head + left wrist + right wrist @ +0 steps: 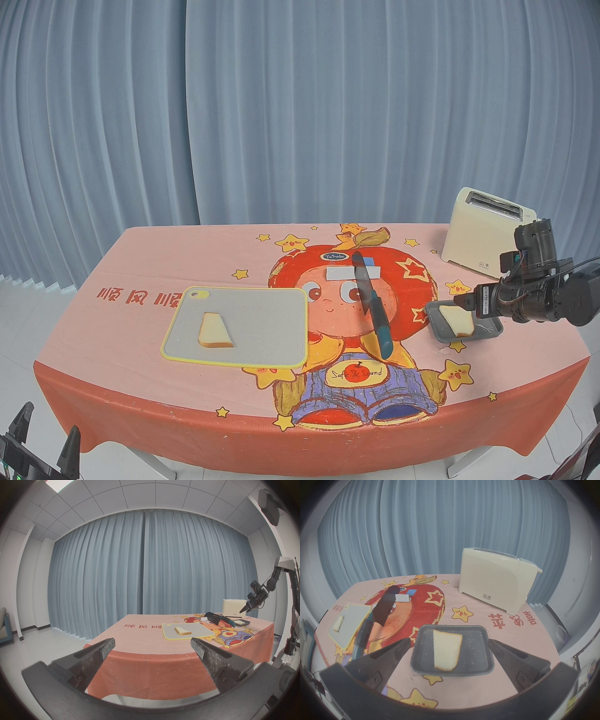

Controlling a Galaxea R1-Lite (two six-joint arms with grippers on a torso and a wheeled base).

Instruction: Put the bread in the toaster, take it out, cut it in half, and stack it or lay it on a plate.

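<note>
Two pieces of bread on the table, so the toasting and the cut look done. One half (pixel 457 319) lies flat in the tray (pixel 490 331) at 4 o'clock, so that part is plated. The other half (pixel 215 331) sits on the board (pixel 269 325) at 8 o'clock, well apart from the first. By my reading that's what's left: bring it across and lay it beside or on top of its partner.

The right gripper (pixel 461 300) hangs just above the tray, over the plated half, jaws apart and holding nothing. The left gripper (pixel 49 431) is down at 7 o'clock, off the table's near corner, jaws apart too, nothing in them.

The knife (pixel 374 306) lies at the centre of the table, between board and tray, blade pointing to 12 o'clock and resting across a small white block (pixel 340 273), handle toward 6. Any carry from board to tray crosses it, so the path should pass above it. The toaster (pixel 484 231) stands at 2 o'clock, just behind the tray, and nothing can be seen sticking out of its slot.
</note>
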